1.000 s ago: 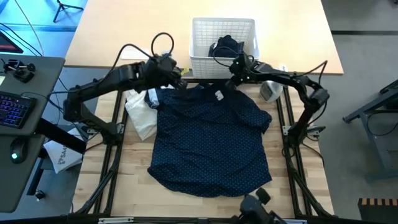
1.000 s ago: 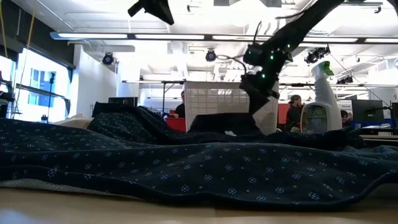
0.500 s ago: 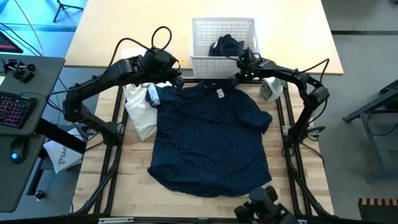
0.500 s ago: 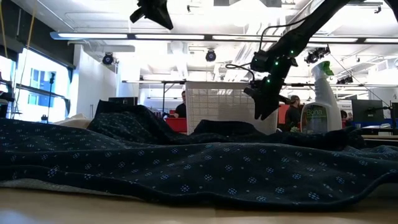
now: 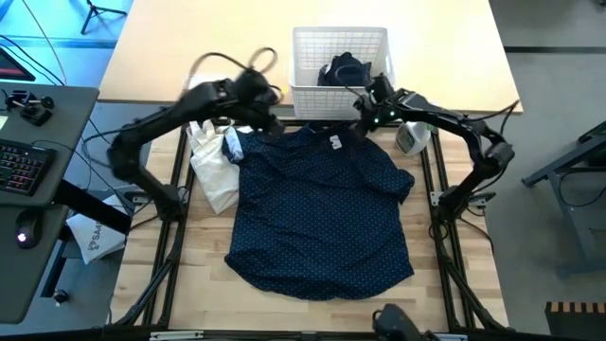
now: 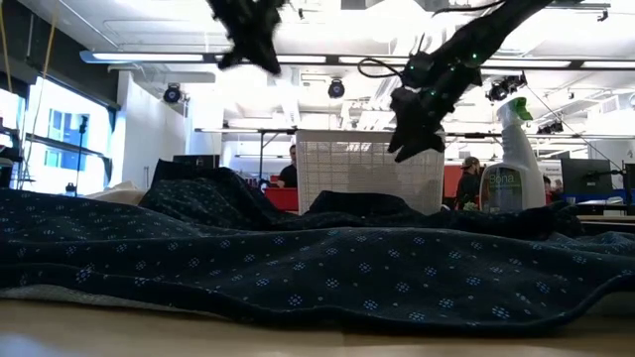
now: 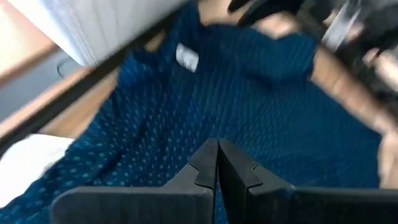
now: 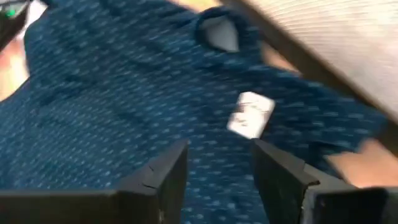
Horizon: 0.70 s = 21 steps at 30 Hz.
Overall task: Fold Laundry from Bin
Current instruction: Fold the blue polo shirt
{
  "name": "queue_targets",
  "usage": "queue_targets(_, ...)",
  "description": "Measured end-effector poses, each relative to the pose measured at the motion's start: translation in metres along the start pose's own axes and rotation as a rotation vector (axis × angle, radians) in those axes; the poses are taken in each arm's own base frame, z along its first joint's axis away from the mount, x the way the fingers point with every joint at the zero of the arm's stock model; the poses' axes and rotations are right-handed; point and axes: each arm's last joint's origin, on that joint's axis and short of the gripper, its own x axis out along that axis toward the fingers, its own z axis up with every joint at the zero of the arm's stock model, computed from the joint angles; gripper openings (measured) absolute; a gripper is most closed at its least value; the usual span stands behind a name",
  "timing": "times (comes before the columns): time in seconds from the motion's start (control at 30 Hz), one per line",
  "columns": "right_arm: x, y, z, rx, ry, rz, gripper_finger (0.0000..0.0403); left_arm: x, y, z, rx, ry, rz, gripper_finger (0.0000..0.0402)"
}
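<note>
Nearest, spread flat across the middle of the bench (image 5: 199, 275): the navy shirt with tiny white dots (image 5: 317, 213), collar and its white neck label (image 5: 334, 144) pointing toward the bin (image 5: 339, 43). Looks fully laid out now, with one sleeve jutting out on the right arm's side and the hem slightly rumpled at the near edge.

Just changed at the collar end: right gripper (image 5: 367, 102) no longer pinching cloth. Fingers (image 8: 158, 177) parted and empty in the right wrist view, with only the label and dotted fabric showing between them. Lifted clear of the collar since a second ago (in the low view, now a little higher, though still in front of the bin). Left gripper (image 5: 263, 104) lowered and swung, blurred in motion, fingers (image 7: 205, 165) clenched flat together with nothing held.

Beside the shirt on the left arm's side: a cream-white cloth bag (image 5: 213, 166), touching the shirt's shoulder.

Farther back: the bin against the shirt's collar edge, a dark navy piece (image 5: 343, 70) bunched inside it. Beside the bin, a spray bottle (image 6: 514, 164).

Reads as spreading finished and release made; folding proper likely next, one garment yet to be taken out.
</note>
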Motion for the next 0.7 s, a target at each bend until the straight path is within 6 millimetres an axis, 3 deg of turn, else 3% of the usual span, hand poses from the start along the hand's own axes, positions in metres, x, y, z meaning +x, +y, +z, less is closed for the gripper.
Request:
queue_targets(0.17, 0.012, 0.012, -0.013, -0.001, 0.060, -0.041, 0.0130, 0.077, 0.001, -0.003, 0.118, 0.182, 0.029, 0.0000)
queue_targets(0.4, -0.033, 0.031, -0.014, -0.026, -0.032, -0.054, 0.0071, 0.185, 0.005, -0.008, 0.115, 0.182, 0.032, 0.0000)
queue_targets(0.57, -0.079, 0.044, -0.021, -0.040, -0.131, -0.114, 0.0050, 0.235, 0.023, -0.009, 0.025, 0.113, 0.070, 0.0000)
queue_targets(0.7, -0.108, 0.053, -0.028, -0.033, -0.208, -0.164, 0.0046, 0.253, 0.045, -0.008, -0.069, 0.076, 0.138, 0.0000)
